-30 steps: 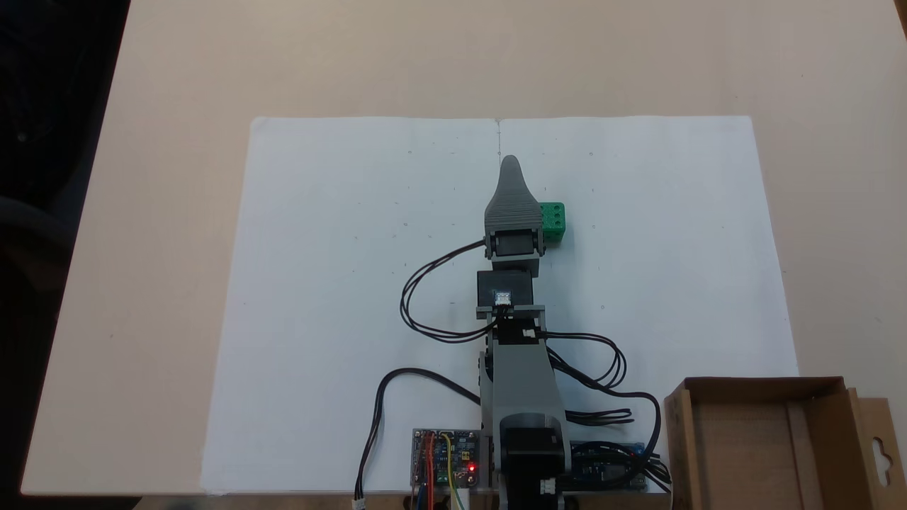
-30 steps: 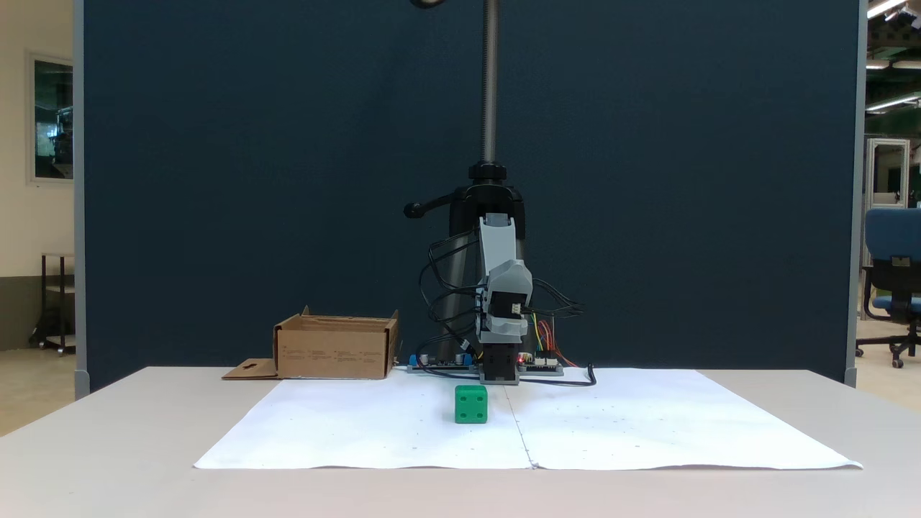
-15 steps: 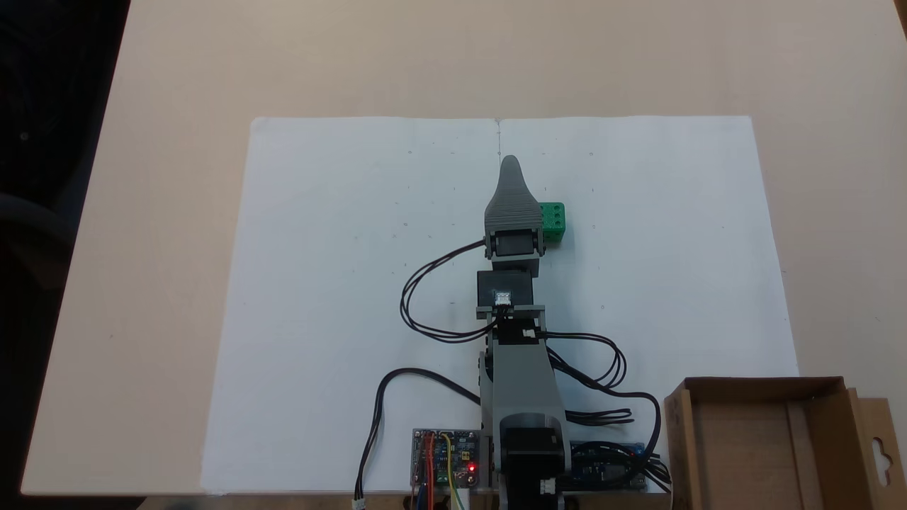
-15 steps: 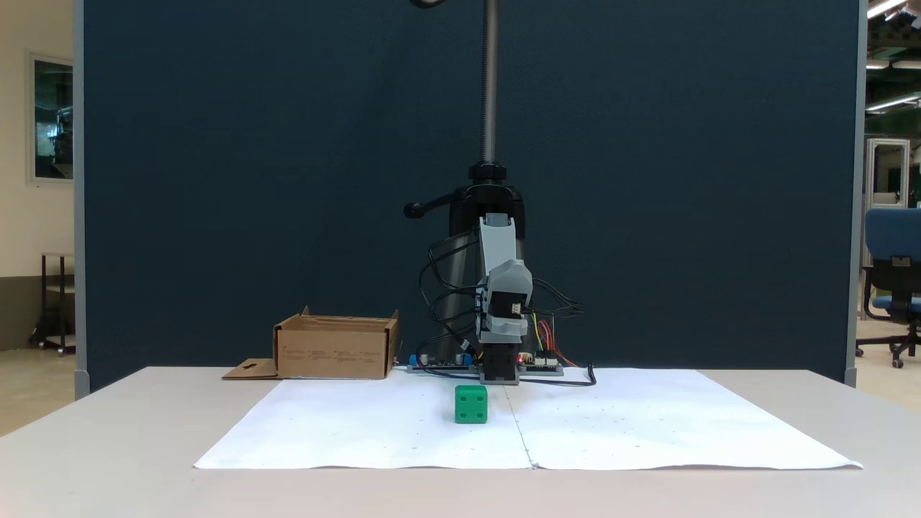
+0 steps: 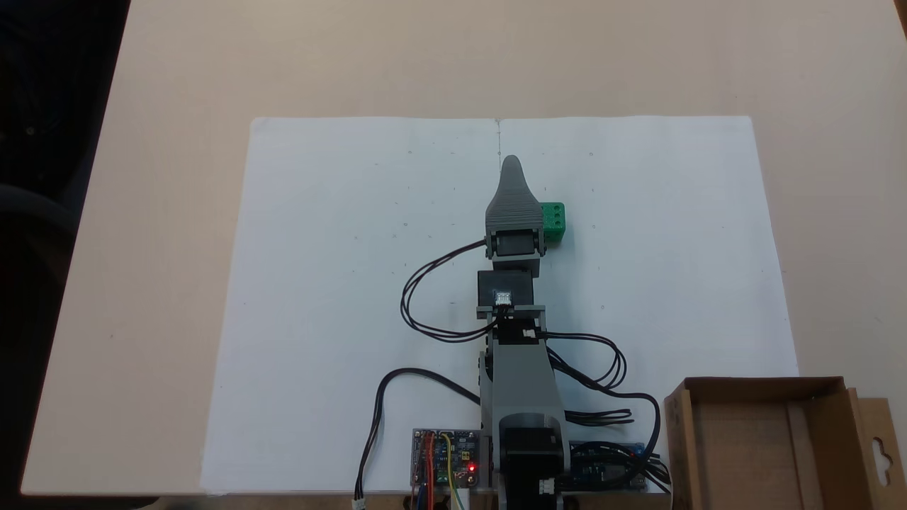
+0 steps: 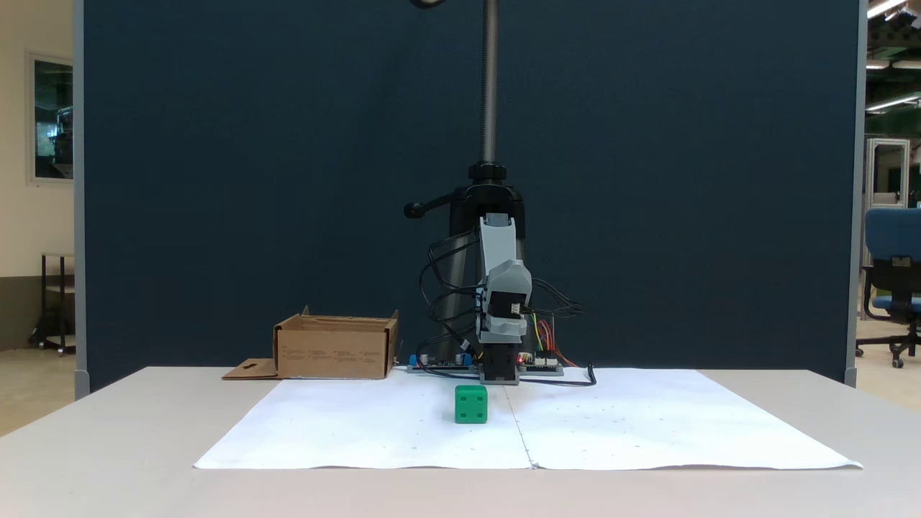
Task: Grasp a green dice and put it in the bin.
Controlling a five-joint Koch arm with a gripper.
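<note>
The green dice lies on the white paper, its left part covered from above by my arm's grey jaw. From the front, the green dice stands alone on the paper just left of the centre crease. My gripper points away from the arm's base, and one tapered grey jaw shows from above. Seen from the front, the gripper hangs well above the table, apart from the dice. The bin, a brown cardboard box, stands at the lower right; from the front the bin is at the left.
A white paper sheet covers the middle of the beige table. Circuit boards and looping black cables lie beside the arm's base. A dark stand pole rises behind the arm.
</note>
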